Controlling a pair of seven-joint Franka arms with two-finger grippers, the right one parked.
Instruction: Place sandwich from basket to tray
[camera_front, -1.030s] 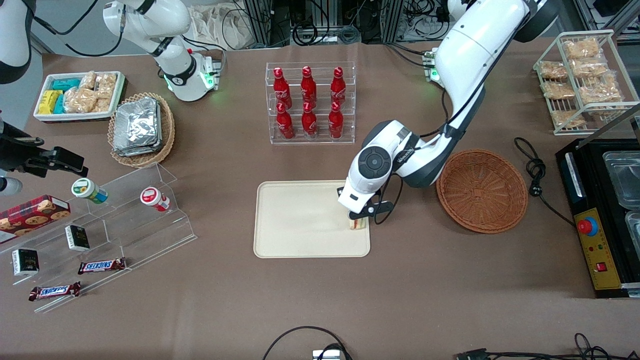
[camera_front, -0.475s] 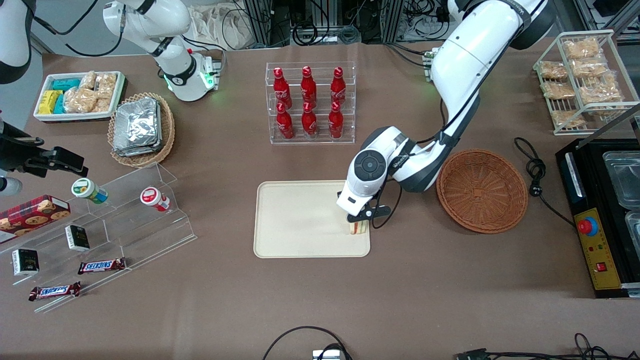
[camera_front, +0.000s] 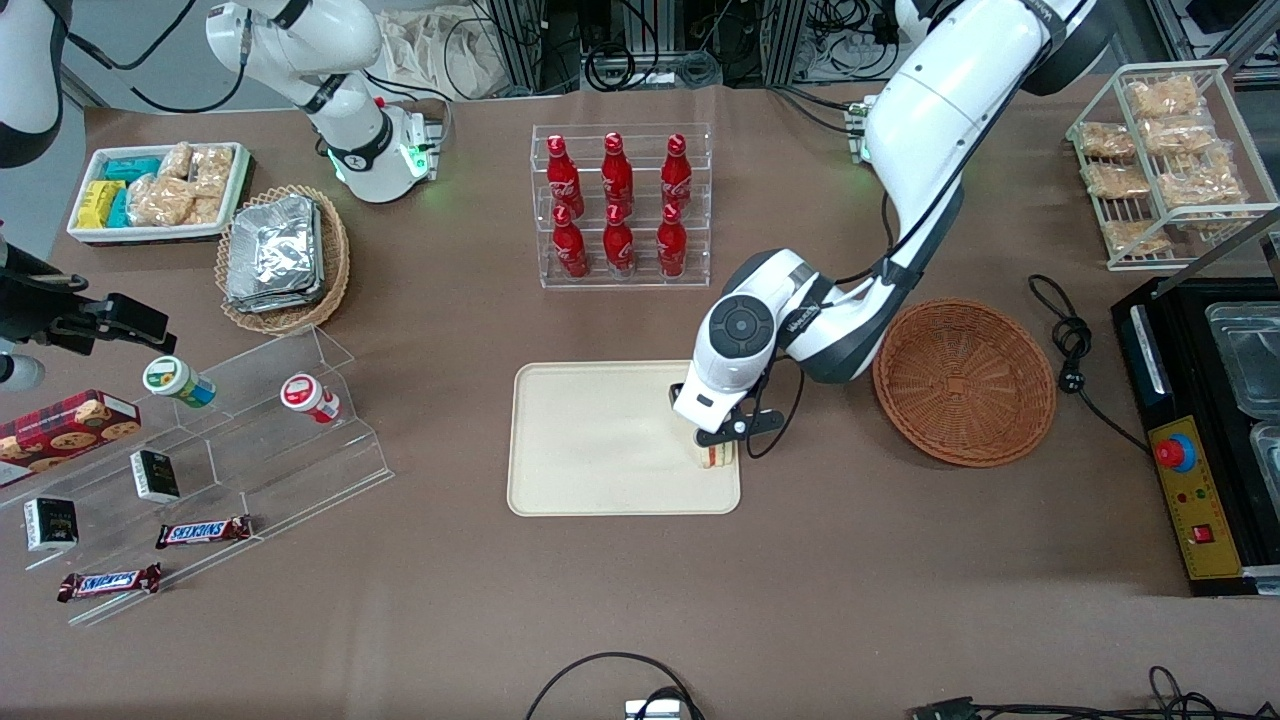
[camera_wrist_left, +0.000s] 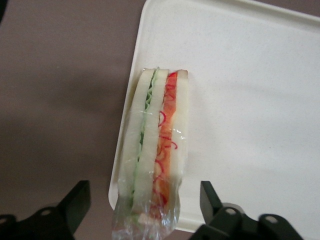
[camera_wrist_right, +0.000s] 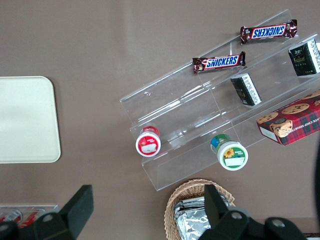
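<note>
On tray edge nearest basket: sandwich (camera_wrist_left: 157, 150) stands on its crust side, wrapped in clear film, right at the rim of the tray (camera_front: 600, 440)
sandwich in front view: sandwich (camera_front: 716, 456) shows just under the wrist, on the tray's corner toward the working arm's end
gripper: gripper (camera_wrist_left: 145, 210) is spread wide, one finger (camera_wrist_left: 75, 202) on each flank of the sandwich, neither touching it
gripper in front view: gripper (camera_front: 716, 445) sits directly above the sandwich, low over the tray
key relation: sandwich lies straight below and between the fingers; its long axis runs along the tray rim, across the line joining the fingers
overhang: film end seems to hang slightly over the rim, bread looks supported on the tray
basket: basket (camera_front: 964, 382) holds nothing, well apart toward the working arm's end
step judged: release looks done, placing nearly complete
next move needs: straight lift clear of the sandwich, no sideways drift, else a finger could tip it off the rim
</note>
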